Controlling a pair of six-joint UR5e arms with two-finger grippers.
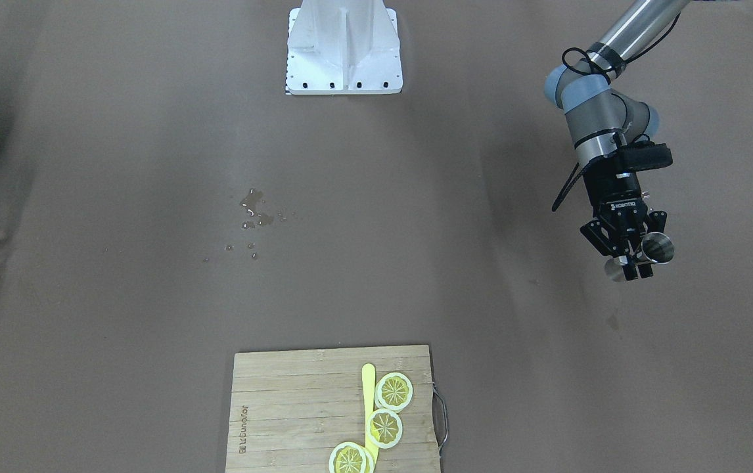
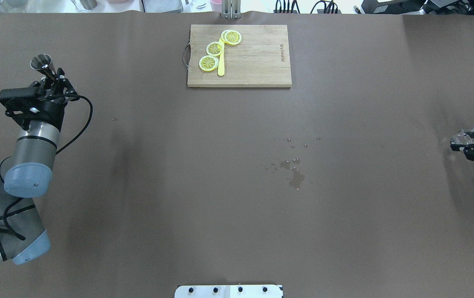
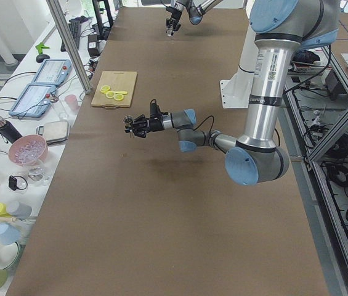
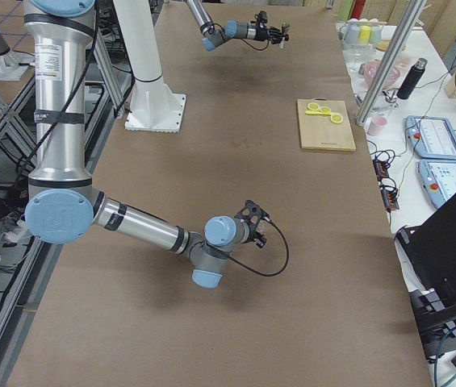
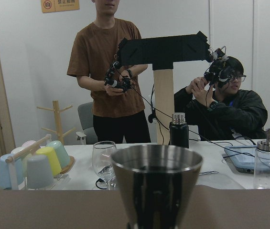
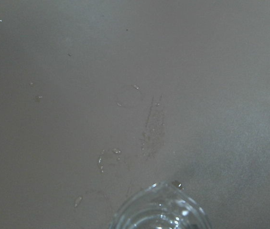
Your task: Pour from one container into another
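A steel jigger [image 2: 41,63] is held off the table at the far left, with my left gripper [image 2: 51,77] shut on its narrow waist. In the front-facing view the jigger [image 1: 658,248] is held about upright in the left gripper [image 1: 635,268]. The left wrist view shows its open cup [image 5: 156,186] upright and close. A clear glass [image 2: 465,135] sits in my right gripper [image 2: 468,144] at the right edge, fingers shut on it. The glass rim [image 6: 159,211] fills the bottom of the right wrist view, above the brown table. Both containers are far apart.
A wooden cutting board [image 2: 257,62] with lemon slices [image 2: 214,48] and a yellow knife [image 2: 221,66] lies at the far middle. Spilled drops [image 2: 295,176] wet the table right of centre. The white robot base [image 1: 343,49] stands at the near edge. Two operators [image 5: 108,71] appear beyond the table.
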